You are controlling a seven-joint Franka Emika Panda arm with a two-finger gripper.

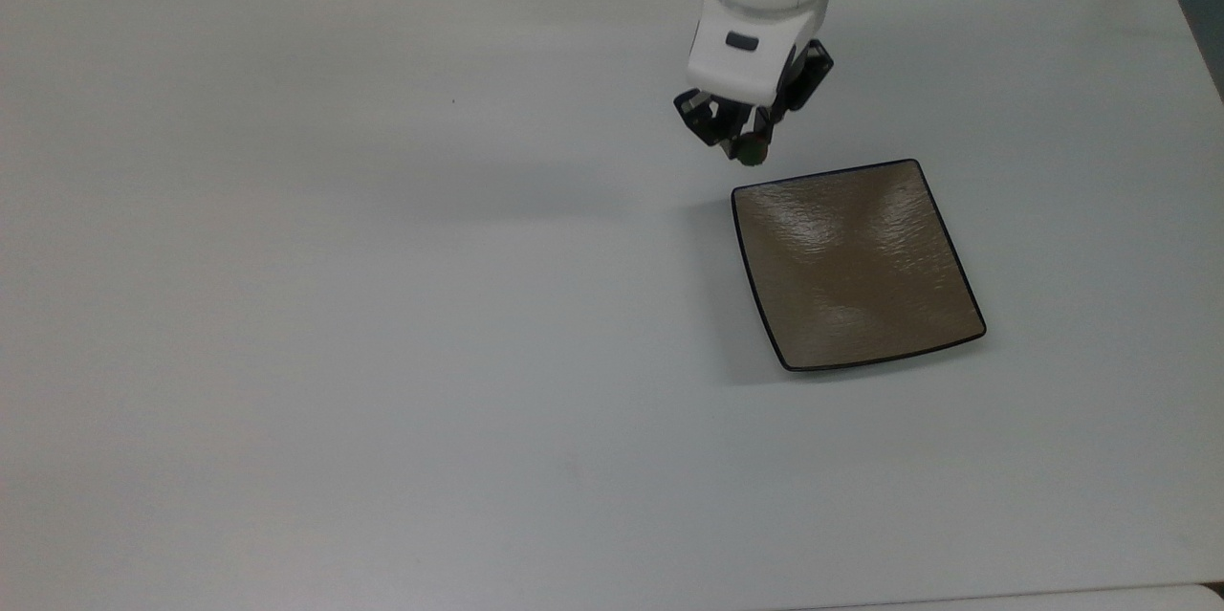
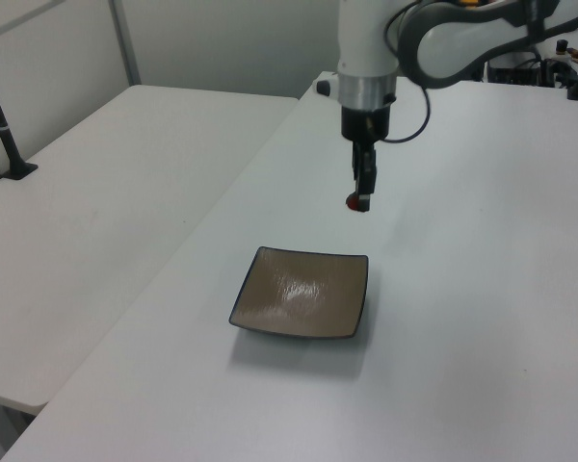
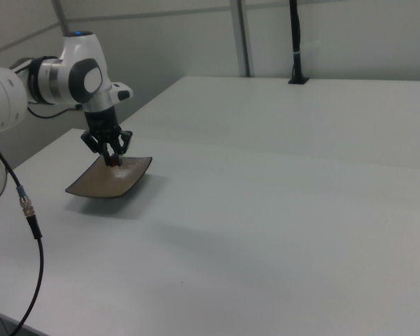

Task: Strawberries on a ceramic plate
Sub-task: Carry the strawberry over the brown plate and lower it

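- While raised above the surface, the pincer grips the strawberry at its fingertips.
- Plate lies just beside them, toward the top view's lower right.

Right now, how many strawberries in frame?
1. The strawberry is held in the gripper, in the air just off the ceramic plate near its upper-left corner in the top view. None lies on the plate or the table.
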